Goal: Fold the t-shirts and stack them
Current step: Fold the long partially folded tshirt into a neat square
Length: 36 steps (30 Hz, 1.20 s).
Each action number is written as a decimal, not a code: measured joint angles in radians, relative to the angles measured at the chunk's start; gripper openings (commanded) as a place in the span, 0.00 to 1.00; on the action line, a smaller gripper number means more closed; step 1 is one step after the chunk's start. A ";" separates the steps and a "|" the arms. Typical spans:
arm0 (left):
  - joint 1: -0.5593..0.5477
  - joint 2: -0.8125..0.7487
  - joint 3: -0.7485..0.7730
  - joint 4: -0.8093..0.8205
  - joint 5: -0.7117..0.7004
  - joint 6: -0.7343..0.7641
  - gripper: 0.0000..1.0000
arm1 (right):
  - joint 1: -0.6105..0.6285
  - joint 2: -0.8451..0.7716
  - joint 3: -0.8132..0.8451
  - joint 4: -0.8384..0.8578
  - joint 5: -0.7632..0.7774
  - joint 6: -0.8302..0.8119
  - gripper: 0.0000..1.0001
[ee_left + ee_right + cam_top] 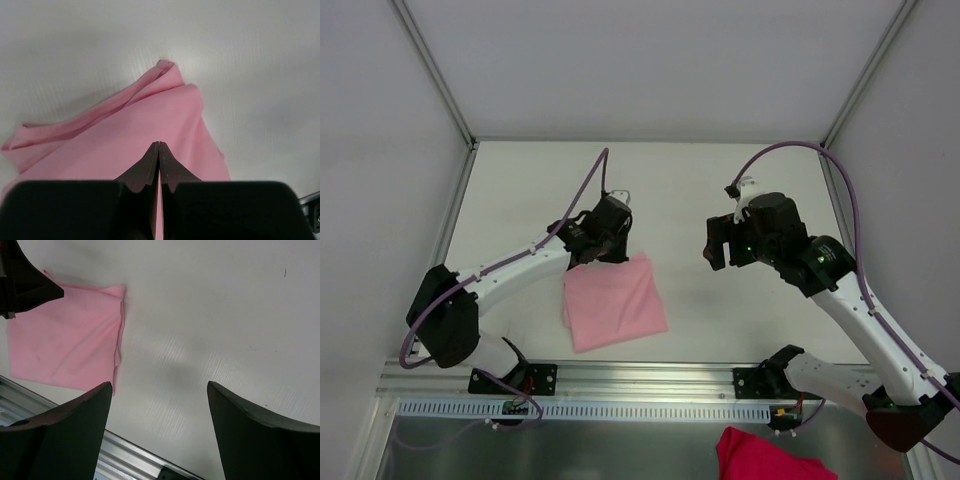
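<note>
The folded pink t-shirt point(615, 302) lay on the desk point(720, 200), left hand point(159, 147) closed together over its far edge, right hand point(159, 385) spread apart, empty, to the t-shirt's right. Finishing well needed a flat press that didn't drag the layers.

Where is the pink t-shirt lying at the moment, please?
In the top view the folded pink t-shirt lies on the left half of the table, close to the front rail, its far edge by the shut left gripper.

White matte table point(720, 180), one folded pale-pink t-shirt point(615, 300) lying flat on it, just beyond the metal rail point(650, 375), left of the rail's middle
</note>
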 measured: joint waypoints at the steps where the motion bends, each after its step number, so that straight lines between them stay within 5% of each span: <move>1: 0.000 -0.004 -0.025 0.000 -0.007 -0.014 0.00 | 0.000 0.000 0.000 0.000 0.000 0.000 0.81; 16: 0.023 0.178 -0.115 -0.064 -0.092 -0.134 0.00 | 0.000 -0.014 0.000 -0.035 0.012 -0.001 0.81; 29: 0.117 0.341 0.088 -0.097 -0.092 -0.103 0.00 | 0.002 -0.065 -0.023 -0.062 0.034 0.000 0.82; 36: 0.123 0.241 0.129 -0.095 -0.104 -0.059 0.00 | 0.002 -0.065 -0.037 -0.061 0.029 0.002 0.81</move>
